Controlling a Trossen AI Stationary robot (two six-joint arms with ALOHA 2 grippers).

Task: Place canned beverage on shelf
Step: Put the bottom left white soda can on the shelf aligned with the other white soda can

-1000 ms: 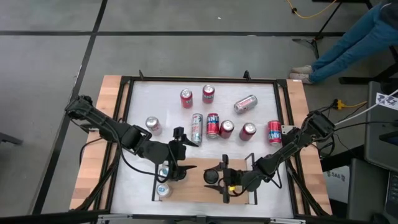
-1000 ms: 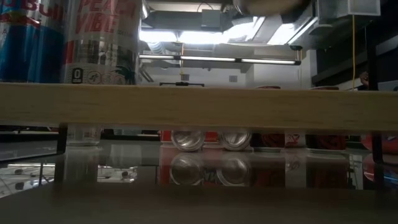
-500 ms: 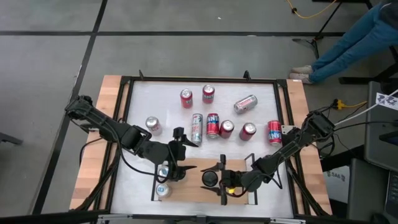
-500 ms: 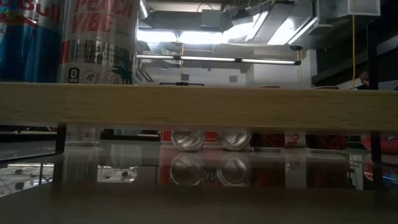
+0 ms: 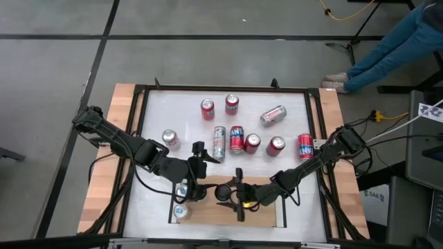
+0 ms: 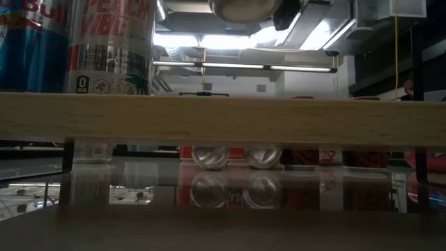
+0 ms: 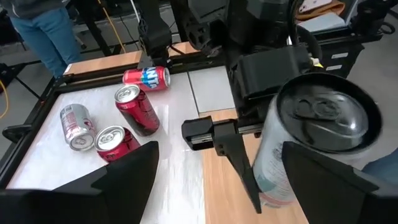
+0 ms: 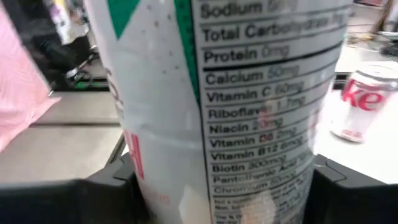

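The shelf (image 5: 208, 213) is a light-wood panel at the table's near edge; its front edge (image 6: 223, 118) fills the low view. Two cans stand upright on its left end, a blue one (image 6: 28, 42) and a silver one (image 6: 111, 42), also seen from above (image 5: 182, 188). My right gripper (image 5: 227, 194) is shut on a white canned beverage (image 7: 323, 137) above the shelf's middle. My left gripper (image 5: 205, 173) stands open beside the standing cans, nothing between its fingers. My right gripper pinches the can's round body (image 8: 249, 124) between its two fingers, one finger (image 7: 231, 155) on each side. The fingers come nearly level from the table's right. The can is upright, top up, and its bottom (image 6: 244, 7) is lifted clear of the shelf.
Several red and silver cans stand or lie on the white tabletop (image 5: 187, 117) beyond the shelf, among them a lying silver one (image 5: 219, 142). A black frame (image 5: 142, 111) rims the table. A person's legs (image 5: 387, 48) show at the far right.
My right gripper has carried the can toward the table's left edge, above the shelf, nearer to my left gripper. The can has stayed upright and clear of the shelf.
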